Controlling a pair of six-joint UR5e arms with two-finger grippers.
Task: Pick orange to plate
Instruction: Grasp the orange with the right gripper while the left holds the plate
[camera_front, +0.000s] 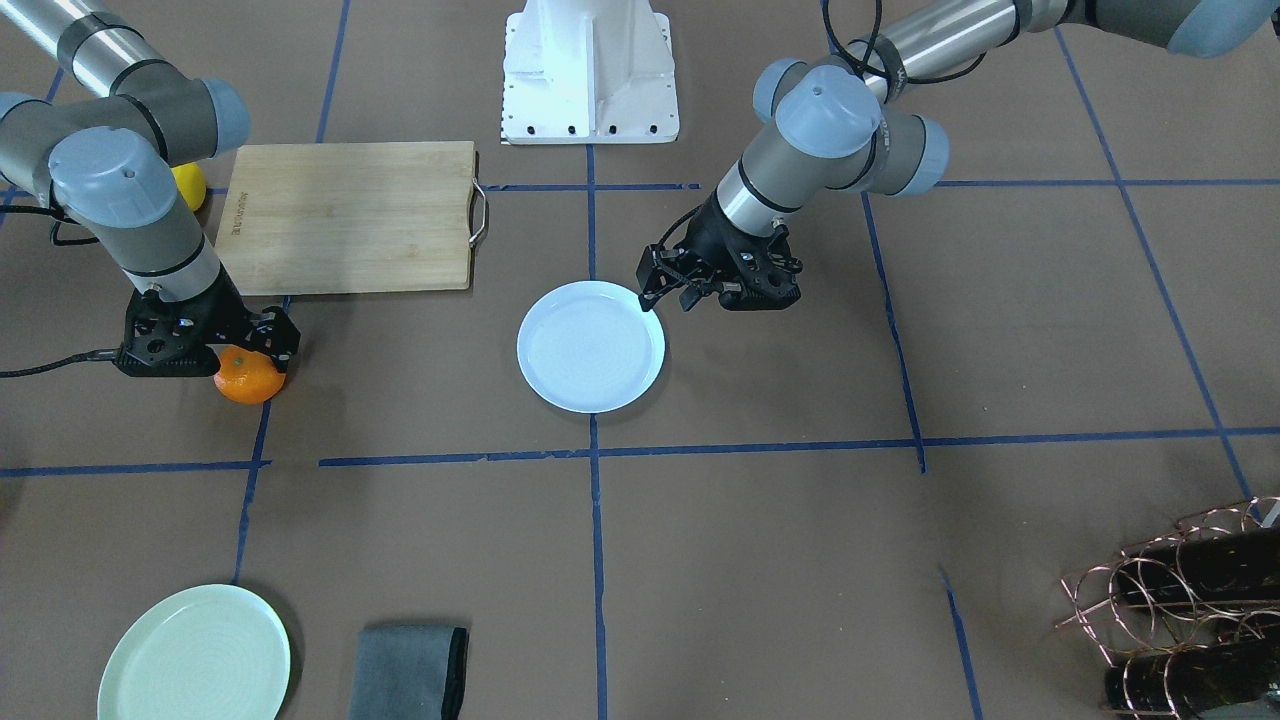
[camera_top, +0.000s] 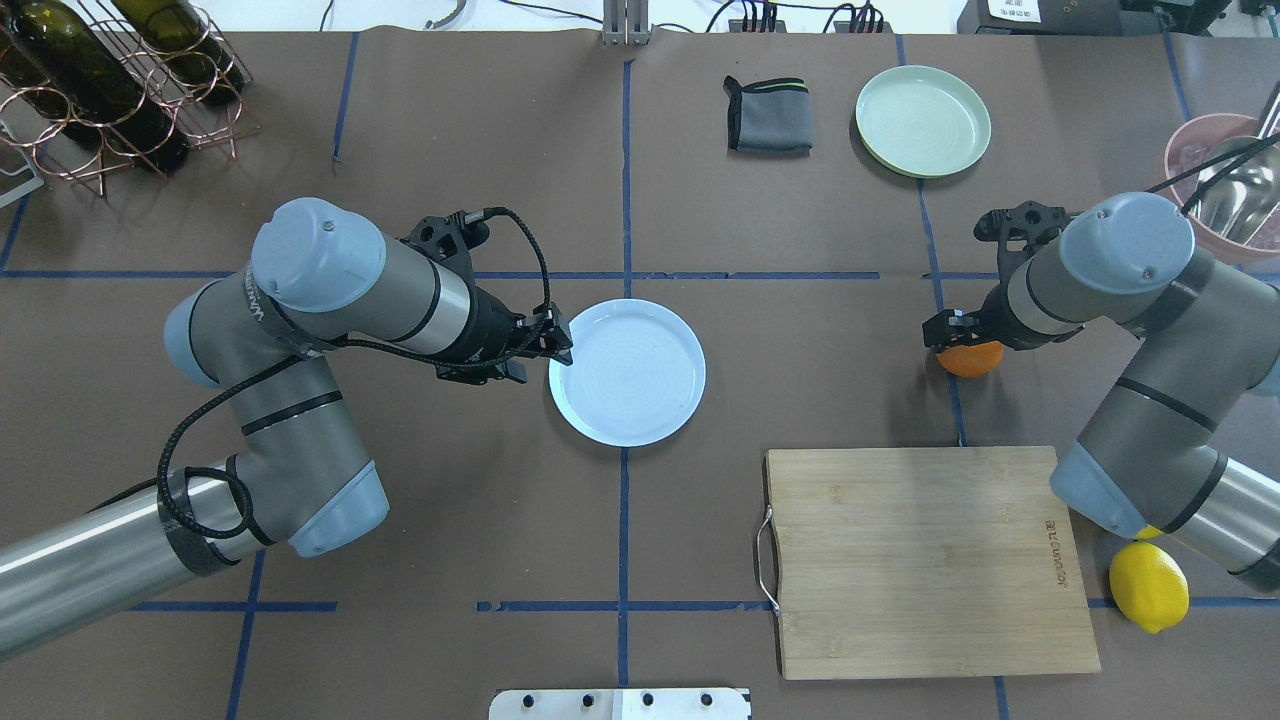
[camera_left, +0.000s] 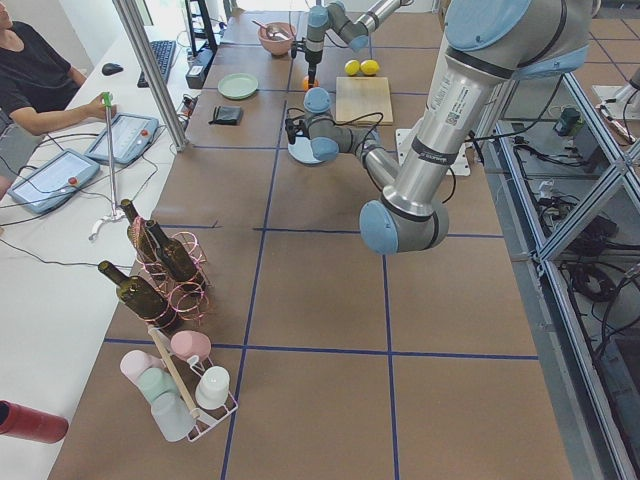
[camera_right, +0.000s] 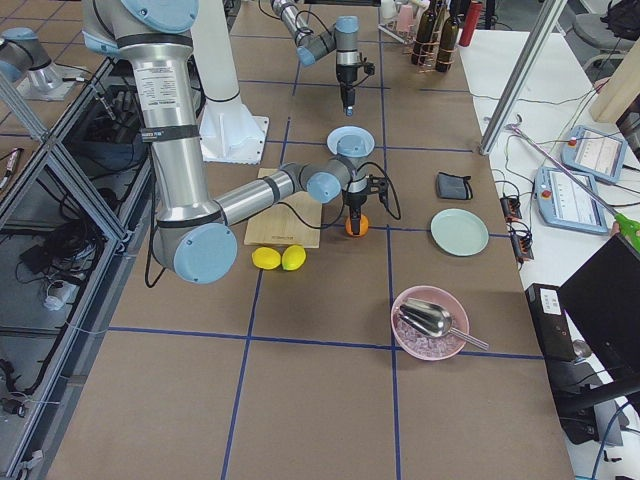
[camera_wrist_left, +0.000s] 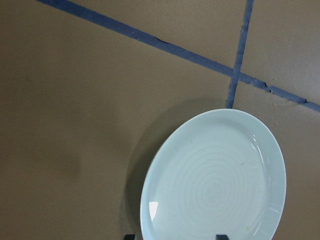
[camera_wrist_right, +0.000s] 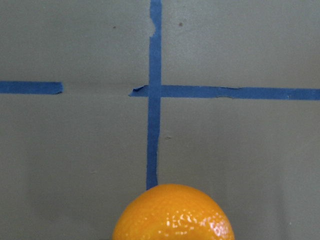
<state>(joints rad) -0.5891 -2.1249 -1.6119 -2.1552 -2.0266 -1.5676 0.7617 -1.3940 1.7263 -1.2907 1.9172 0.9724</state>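
Observation:
The orange (camera_front: 247, 380) rests on the brown table at a blue tape line, away from the plate. My right gripper (camera_front: 250, 362) is down over it with a finger to each side, still open. The right wrist view shows only the orange's top (camera_wrist_right: 172, 215) at the bottom edge. The white plate (camera_front: 590, 350) lies at the table's middle and holds nothing. My left gripper (camera_front: 668, 300) hangs open at the plate's rim, and in the left wrist view both tips straddle the rim of the plate (camera_wrist_left: 215, 185).
A wooden cutting board (camera_top: 925, 560) lies near the robot on its right, with a lemon (camera_top: 1150, 585) beside it. A mint-green plate (camera_top: 922, 120), a grey cloth (camera_top: 768, 115), a pink bowl (camera_top: 1225, 185) and a wine rack (camera_top: 110, 80) line the far side.

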